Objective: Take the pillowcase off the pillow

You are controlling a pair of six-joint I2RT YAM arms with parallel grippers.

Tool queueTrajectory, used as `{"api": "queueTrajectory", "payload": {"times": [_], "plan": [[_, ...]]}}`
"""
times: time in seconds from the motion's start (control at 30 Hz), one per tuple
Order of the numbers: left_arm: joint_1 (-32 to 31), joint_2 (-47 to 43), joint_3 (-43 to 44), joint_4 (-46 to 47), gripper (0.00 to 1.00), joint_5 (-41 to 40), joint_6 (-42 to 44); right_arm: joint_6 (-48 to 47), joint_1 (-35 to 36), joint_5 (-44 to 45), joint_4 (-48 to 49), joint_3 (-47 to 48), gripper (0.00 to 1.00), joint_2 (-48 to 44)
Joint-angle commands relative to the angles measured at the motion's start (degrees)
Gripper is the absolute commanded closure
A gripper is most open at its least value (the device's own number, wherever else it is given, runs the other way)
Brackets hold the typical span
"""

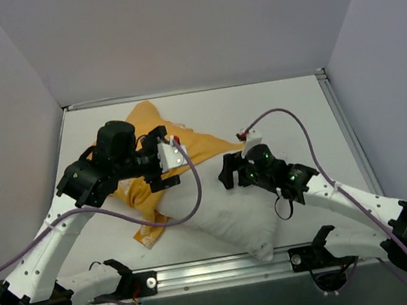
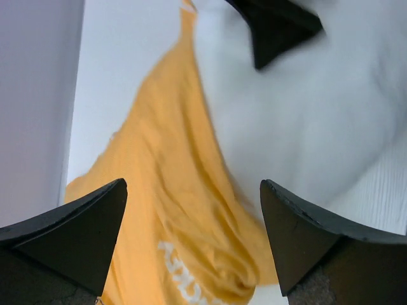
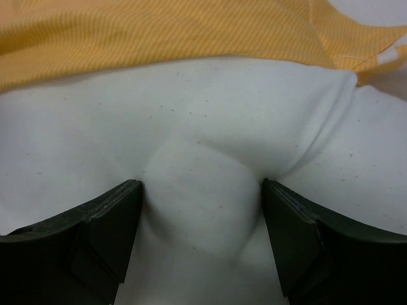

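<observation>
The orange-yellow pillowcase [image 1: 145, 127] lies crumpled at the back left, and part of it lies along the far edge of the white pillow [image 1: 231, 213]. The pillow lies toward the front edge. My left gripper [image 1: 163, 158] is open and empty. In the left wrist view it [image 2: 191, 184] hangs above the pillowcase [image 2: 172, 210] and its white lettering, with the pillow [image 2: 299, 127] to the right. My right gripper [image 1: 231, 173] is open. In the right wrist view its fingers [image 3: 201, 184] press into the pillow [image 3: 197, 127], which bulges between them. The pillowcase edge [image 3: 159, 32] lies just beyond.
The white table [image 1: 296, 109] is walled by grey panels at the back and both sides. A metal rail [image 1: 220, 270] runs along the near edge between the arm bases. A purple cable [image 1: 194, 192] loops over the pillow from the left arm.
</observation>
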Motion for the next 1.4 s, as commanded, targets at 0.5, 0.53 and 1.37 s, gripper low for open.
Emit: {"api": "queueTrajectory", "payload": {"times": [0.5,0.53,1.37], "plan": [[-11.5,31.7,20.6,-1.0,0.27,-11.1,-13.5,15.8,17.7,6.2,10.0,-18.6,0.24,-8.8],[-11.3,31.7,20.2,-2.0,0.27,-11.1,-11.4,16.1,17.7,6.1,10.0,-18.9,0.24,-9.2],[-6.8,35.5,16.9,6.1,0.66,-22.5,-10.5,15.7,17.6,3.8,10.9,-20.3,0.23,-10.0]]}}
